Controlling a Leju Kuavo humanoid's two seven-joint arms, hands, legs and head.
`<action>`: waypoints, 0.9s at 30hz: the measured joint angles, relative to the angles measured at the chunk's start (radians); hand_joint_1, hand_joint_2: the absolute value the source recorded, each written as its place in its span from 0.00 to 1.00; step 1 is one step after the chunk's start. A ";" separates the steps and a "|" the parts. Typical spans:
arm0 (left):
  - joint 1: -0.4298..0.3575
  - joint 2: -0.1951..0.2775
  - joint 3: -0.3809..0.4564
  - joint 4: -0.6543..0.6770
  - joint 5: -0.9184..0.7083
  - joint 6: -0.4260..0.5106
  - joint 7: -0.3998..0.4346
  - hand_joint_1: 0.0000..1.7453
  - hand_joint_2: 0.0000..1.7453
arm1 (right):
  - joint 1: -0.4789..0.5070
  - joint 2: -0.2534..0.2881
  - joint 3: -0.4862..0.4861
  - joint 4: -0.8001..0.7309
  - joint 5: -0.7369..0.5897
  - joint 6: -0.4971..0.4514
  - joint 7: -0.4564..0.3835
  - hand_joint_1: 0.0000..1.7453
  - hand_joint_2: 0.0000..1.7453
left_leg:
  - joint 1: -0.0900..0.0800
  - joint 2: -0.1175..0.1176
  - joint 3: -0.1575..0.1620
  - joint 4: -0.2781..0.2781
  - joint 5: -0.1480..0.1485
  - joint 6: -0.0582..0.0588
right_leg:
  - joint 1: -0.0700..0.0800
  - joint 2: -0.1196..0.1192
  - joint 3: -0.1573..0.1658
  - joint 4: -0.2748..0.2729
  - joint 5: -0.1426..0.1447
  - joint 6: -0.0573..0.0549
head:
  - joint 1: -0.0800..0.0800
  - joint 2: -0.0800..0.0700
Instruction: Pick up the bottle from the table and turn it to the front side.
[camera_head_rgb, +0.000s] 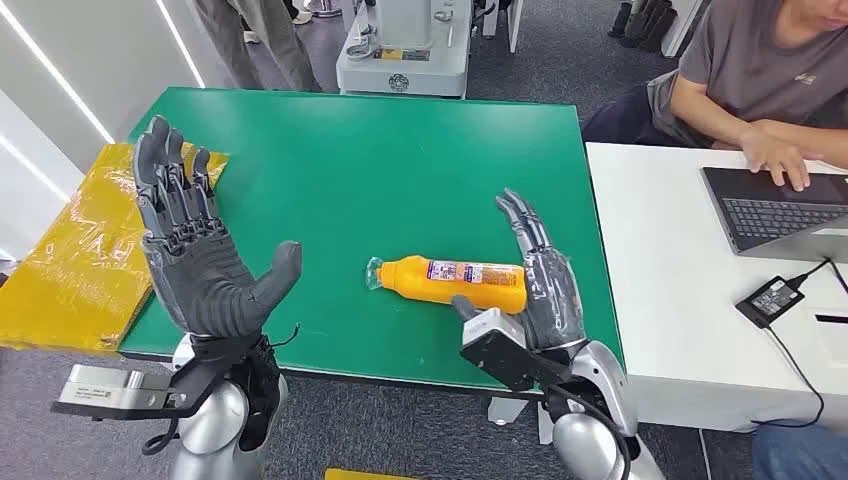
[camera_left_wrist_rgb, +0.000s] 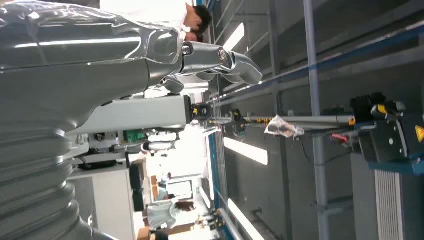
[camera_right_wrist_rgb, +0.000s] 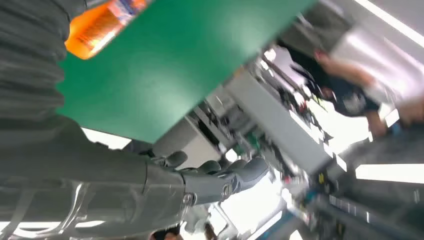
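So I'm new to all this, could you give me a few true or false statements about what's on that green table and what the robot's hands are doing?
1. The orange bottle lies on its side on the green table. True.
2. The left hand holds the bottle. False: it is raised, open and empty.
3. The right hand is beside the bottle's base end. True.
4. The bottle stands upright. False: it lies flat.
5. A person's hand rests on a laptop. True.

Matt green table (camera_head_rgb: 400, 180), smooth and even, just a soft sheen to it. Just beside the right hand's (camera_head_rgb: 540, 275) dark fingers (camera_head_rgb: 525, 225), the bottle (camera_head_rgb: 450, 283) is glossy orange plastic with a printed paper-like label. The left hand (camera_head_rgb: 195, 255) looks matt grey, ribbed. Beyond its fingertips (camera_head_rgb: 160, 150), crinkled yellow plastic wrap (camera_head_rgb: 70, 250), shiny. Polished silver metal on both forearms.
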 joint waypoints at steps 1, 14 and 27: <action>0.000 0.000 0.000 0.000 0.000 0.000 0.000 0.00 1.00 | -0.006 -0.004 -0.001 0.005 0.006 0.009 0.002 0.00 1.00 | 0.000 0.000 0.000 0.000 0.000 0.000 | 0.000 0.000 0.000 0.000 0.000 0.000 | 0.000 0.000; -0.072 0.009 -0.035 0.031 0.052 0.011 0.002 0.00 1.00 | -0.465 -0.069 0.106 0.468 0.020 0.313 -0.033 0.00 1.00 | 0.000 0.000 -0.001 0.001 0.004 0.003 | 0.000 0.000 0.000 0.000 0.004 0.001 | 0.000 0.000; -0.122 0.009 -0.076 0.070 0.093 0.022 0.006 0.00 1.00 | -0.754 -0.025 0.294 0.911 0.023 0.507 -0.110 0.00 1.00 | 0.000 0.000 -0.001 0.001 0.004 0.003 | 0.000 0.000 0.000 0.000 0.005 0.002 | 0.000 0.000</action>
